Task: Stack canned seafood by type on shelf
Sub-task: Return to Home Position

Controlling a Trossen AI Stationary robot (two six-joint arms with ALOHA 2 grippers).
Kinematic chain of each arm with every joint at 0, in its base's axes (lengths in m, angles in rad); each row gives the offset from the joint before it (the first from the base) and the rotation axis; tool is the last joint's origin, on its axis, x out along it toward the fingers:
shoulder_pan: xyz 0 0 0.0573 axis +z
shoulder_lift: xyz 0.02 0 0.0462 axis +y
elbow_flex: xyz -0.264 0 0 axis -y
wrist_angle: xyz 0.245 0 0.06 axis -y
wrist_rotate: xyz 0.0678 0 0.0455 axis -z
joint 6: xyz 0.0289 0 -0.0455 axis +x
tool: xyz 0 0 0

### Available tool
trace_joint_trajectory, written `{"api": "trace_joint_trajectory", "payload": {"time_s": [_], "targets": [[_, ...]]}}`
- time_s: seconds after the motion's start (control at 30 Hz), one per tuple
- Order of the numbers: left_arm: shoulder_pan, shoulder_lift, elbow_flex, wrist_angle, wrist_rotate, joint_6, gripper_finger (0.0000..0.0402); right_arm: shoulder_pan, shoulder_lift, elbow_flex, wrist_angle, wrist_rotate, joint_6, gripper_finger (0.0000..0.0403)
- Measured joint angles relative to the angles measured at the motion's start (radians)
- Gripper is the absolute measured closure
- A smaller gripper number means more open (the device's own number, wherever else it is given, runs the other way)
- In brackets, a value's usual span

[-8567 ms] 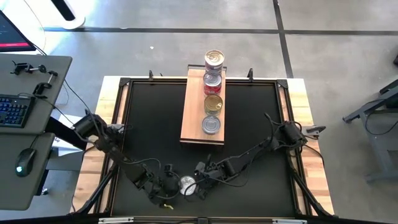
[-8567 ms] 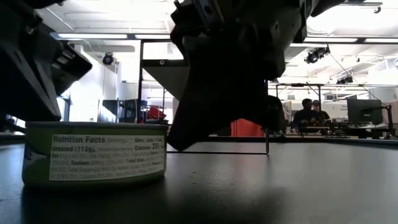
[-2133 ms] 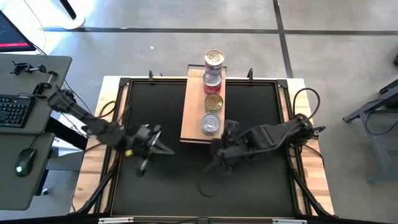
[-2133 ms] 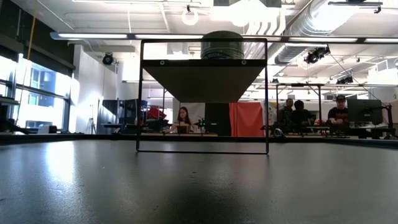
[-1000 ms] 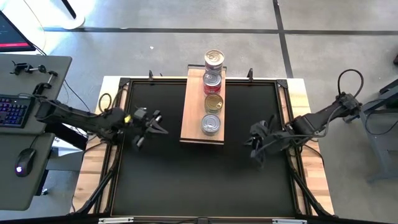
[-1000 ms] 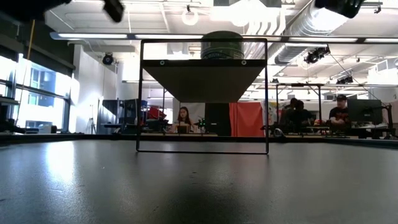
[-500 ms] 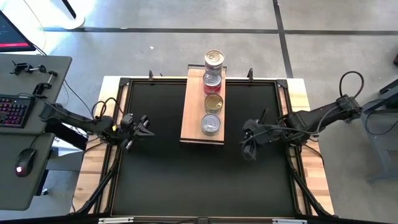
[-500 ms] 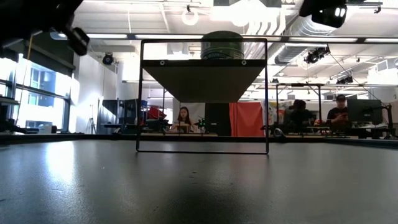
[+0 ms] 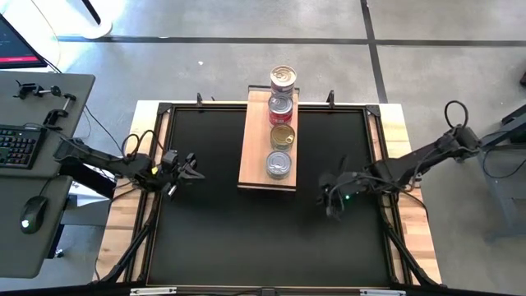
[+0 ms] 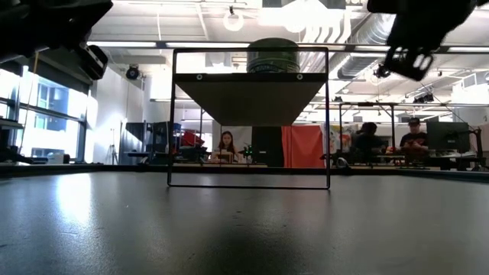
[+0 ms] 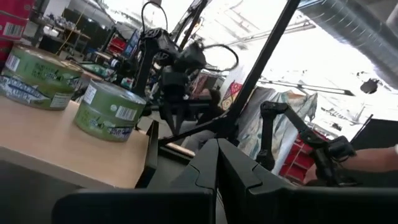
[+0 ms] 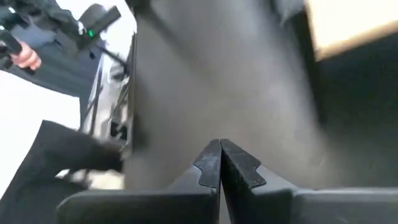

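Observation:
The shelf point(image 9: 256, 140), a light-brown board, lies along the middle of the black table, at its far side. Several tins of canned seafood stand on it in a row: a silver-lidded one point(image 9: 279, 164) nearest, a gold-lidded one point(image 9: 282, 136), and two red-labelled ones point(image 9: 280, 107) point(image 9: 283, 79) farther back. In the left wrist view, two green-labelled tins point(image 11: 111, 111) point(image 11: 38, 74) rest on their bases on the board. My left gripper point(image 9: 191, 168) hovers shut near the table's left edge. My right gripper point(image 9: 329, 196) hovers shut right of the shelf, over bare tabletop point(image 12: 249, 93).
The shelf shows in the low view as a raised board on a thin black frame point(image 10: 248, 99) with a tin point(image 10: 273, 55) on top. A desk with keyboard and mouse point(image 9: 25, 148) stands left of the table. People sit far behind in the room.
My left gripper has drawn back toward the table's left edge and sunk lower, staying shut. My right gripper has come down and shifted slightly toward the shelf, tipping its fingers more downward, also shut. The tins and shelf have stayed put.

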Motion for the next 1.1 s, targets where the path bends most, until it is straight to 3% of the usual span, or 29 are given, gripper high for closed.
{"api": "trace_joint_trajectory", "payload": {"time_s": [0.17, 0.3, 0.57, 0.93, 1.1], "targets": [[0.0, 0.0, 0.0, -0.008, 0.0, -0.001, 0.0402, -0.088, -0.099, -0.125, 0.13, 0.035, -0.236, 0.0403], [0.0, 0.0, 0.0, -0.009, 0.0, -0.001, 0.0402, -0.149, -0.235, -0.244, 0.188, 0.002, -0.375, 0.0403], [0.0, 0.0, 0.0, -0.009, 0.001, -0.001, 0.0402, -0.183, -0.532, -0.465, 0.309, -0.022, -0.395, 0.0403], [0.0, 0.0, 0.0, -0.009, 0.001, -0.001, 0.0402, -0.183, -0.723, -0.673, 0.408, -0.045, -0.464, 0.0403], [0.0, 0.0, 0.0, -0.009, 0.001, -0.001, 0.0402, -0.207, -0.77, -0.673, 0.303, -0.055, -0.614, 0.0403]]}}
